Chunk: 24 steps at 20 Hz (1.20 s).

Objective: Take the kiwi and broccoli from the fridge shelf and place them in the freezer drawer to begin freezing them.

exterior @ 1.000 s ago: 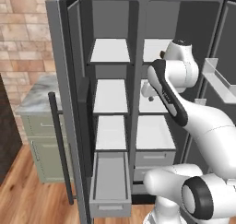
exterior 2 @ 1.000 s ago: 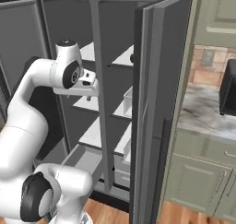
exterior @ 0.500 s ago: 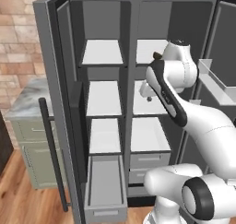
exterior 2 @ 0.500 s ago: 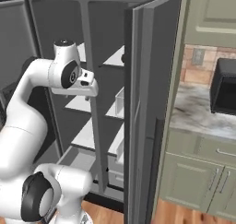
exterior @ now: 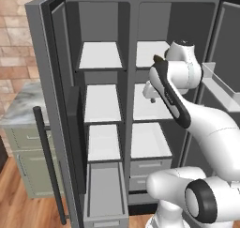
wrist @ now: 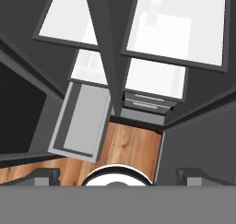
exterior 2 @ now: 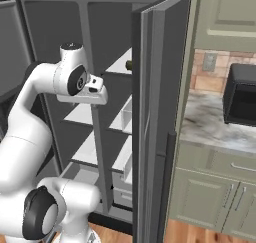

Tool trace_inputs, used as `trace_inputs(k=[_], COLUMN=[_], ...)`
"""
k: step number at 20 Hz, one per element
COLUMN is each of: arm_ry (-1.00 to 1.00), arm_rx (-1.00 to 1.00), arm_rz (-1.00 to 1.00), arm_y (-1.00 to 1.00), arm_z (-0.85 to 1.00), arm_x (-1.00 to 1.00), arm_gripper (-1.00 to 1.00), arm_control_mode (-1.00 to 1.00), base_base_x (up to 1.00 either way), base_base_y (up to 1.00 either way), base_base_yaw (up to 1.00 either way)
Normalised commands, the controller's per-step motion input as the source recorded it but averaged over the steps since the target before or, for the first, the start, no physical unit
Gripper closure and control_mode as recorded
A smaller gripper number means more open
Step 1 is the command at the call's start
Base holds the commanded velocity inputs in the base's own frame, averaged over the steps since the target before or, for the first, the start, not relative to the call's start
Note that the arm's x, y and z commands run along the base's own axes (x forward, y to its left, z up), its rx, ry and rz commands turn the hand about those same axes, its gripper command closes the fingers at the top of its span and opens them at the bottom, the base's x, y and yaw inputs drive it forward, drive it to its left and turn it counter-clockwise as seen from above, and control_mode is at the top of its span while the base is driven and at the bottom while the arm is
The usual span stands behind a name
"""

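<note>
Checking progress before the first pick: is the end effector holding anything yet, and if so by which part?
Nothing is held. The end effector is open and empty, looking down over the long grey freezer drawer, pulled out.

smooth fridge, shiny robot, wood floor

the fridge is dark grey like dull metal, with smooth flat white shelves inside. the open drawer at the bottom is plain grey and matt. the robot arm is white, smooth and a bit shiny, like plastic. the floor is brown wood with streaks. the wall is rough brick, and the counter looks like stone.
</note>
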Motion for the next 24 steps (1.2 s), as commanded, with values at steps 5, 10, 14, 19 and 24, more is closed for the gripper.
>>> trace_inputs(k=[5,10,14,19,24], arm_ry=[0.00,0.00,0.00,0.00,-0.18], arm_rx=[0.00,0.00,0.00,0.00,0.00], arm_rz=[0.00,0.00,0.00,0.00,0.00], arm_y=[0.00,0.00,0.00,0.00,-0.06], arm_z=[0.00,0.00,0.00,0.00,0.11], arm_x=[0.00,0.00,0.00,0.00,0.31], arm_gripper=[-1.00,-1.00,-1.00,-1.00,-1.00], arm_control_mode=[1.00,1.00,1.00,1.00,-1.00], base_base_x=[0.01,0.00,0.00,0.00,0.00], base_base_y=[0.00,0.00,0.00,0.00,0.00], base_base_yaw=[0.00,0.00,0.00,0.00,0.00])
